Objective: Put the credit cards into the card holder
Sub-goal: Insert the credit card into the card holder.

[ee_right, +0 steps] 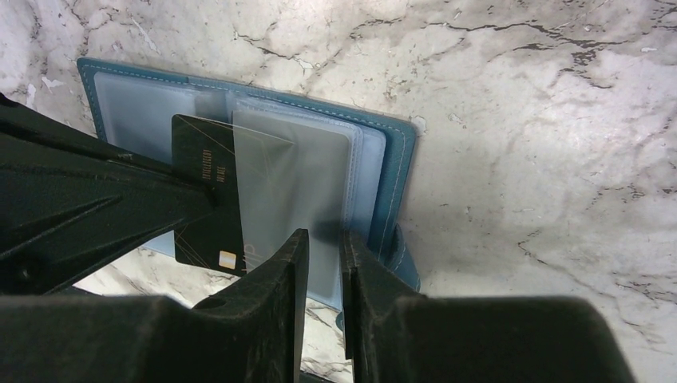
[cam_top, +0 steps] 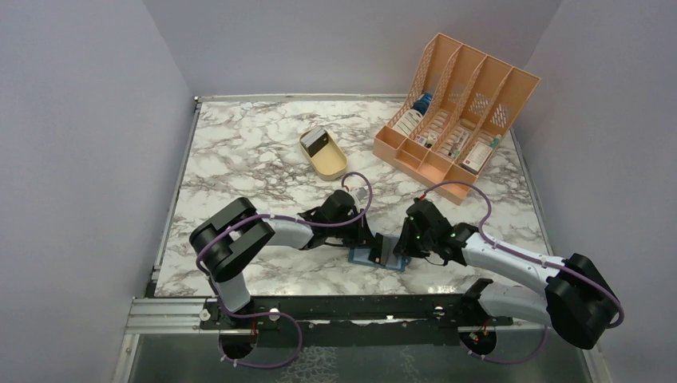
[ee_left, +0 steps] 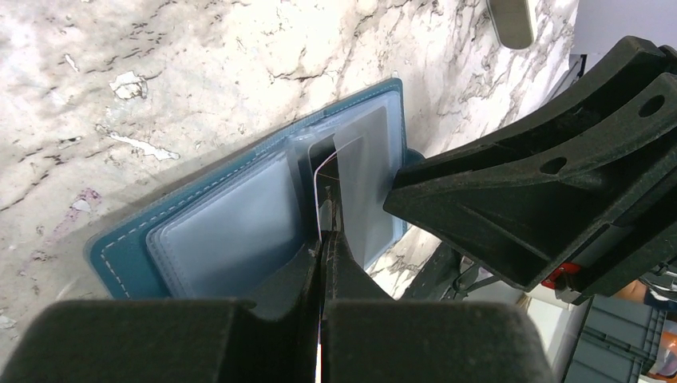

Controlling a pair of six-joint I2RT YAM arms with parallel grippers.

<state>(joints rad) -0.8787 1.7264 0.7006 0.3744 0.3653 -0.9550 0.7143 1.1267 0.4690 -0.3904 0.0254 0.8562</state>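
The holder (ee_right: 389, 152) lies open and flat on the table (cam_top: 239, 159), its teal back down and its pale blue, clear-fronted pockets facing up, with white stitching along the rim. A card (ee_right: 199, 183), black with fine gold lines and a small gold chip at one corner, sits partly under a clear pocket leaf near the holder's fold; about half of it sticks out past the leaf's edge.

Both arms lie low and bent over the table, forearms pointing inward, so the two wrists meet over the holder from either side. The left gripper (ee_left: 327, 219) comes in from the holder's left, tilted down, and is clamped tight on the card's exposed end, which shows between its fingers as a thin pale line. The right gripper (ee_right: 326, 243) comes in from the holder's right; its fingers stand a little apart over the holder's near edge, with the rim of a pocket leaf in the narrow gap. Whether they touch that leaf I cannot tell.

Well beyond the holder lies a tan tray (cam_top: 323, 155), and farther off to its right an orange rack (cam_top: 459, 108).
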